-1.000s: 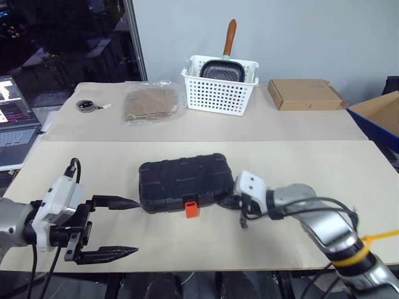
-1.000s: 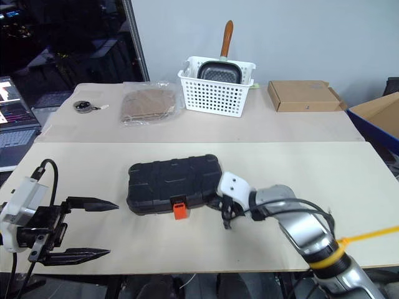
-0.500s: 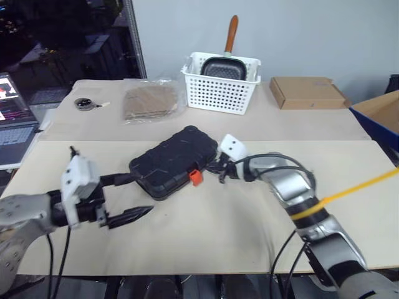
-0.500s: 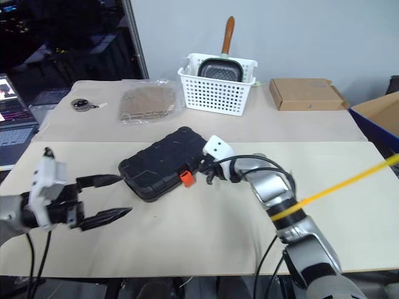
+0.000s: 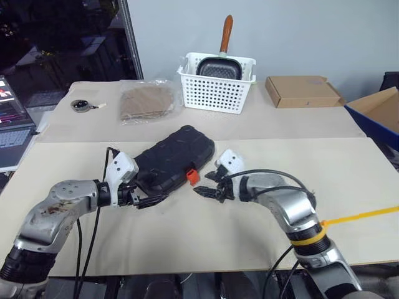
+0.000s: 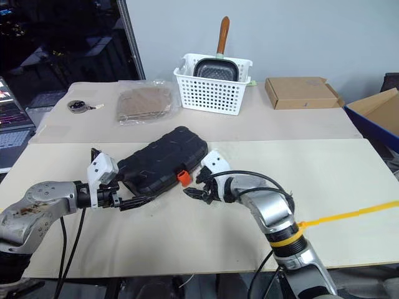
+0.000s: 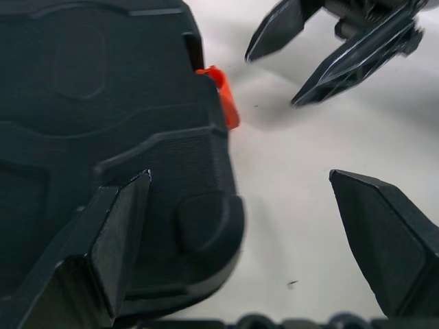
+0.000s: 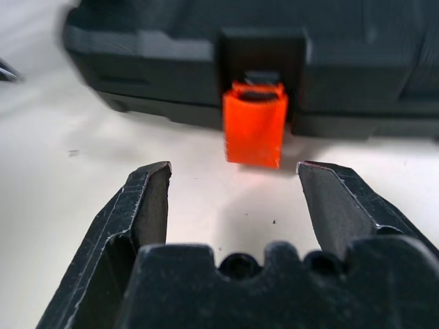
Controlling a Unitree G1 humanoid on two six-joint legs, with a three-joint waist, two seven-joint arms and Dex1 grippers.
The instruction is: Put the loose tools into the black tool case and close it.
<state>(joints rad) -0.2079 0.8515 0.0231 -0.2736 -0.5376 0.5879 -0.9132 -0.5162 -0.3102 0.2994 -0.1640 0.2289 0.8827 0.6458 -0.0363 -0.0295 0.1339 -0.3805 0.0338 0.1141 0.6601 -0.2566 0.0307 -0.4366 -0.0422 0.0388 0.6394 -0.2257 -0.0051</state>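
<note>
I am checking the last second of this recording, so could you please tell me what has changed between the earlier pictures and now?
The black tool case has been swung from square-on to slanted across the table. The right gripper, which was at the case's right end, has opened and now faces the orange latch. The left gripper, still open, has moved in to the case's left corner. The case remains shut; the white basket and cardboard box are unchanged.

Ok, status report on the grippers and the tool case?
Left gripper open, straddling case corner. Right gripper open, facing orange latch. Black tool case shut on table. Nothing in the way.
</note>
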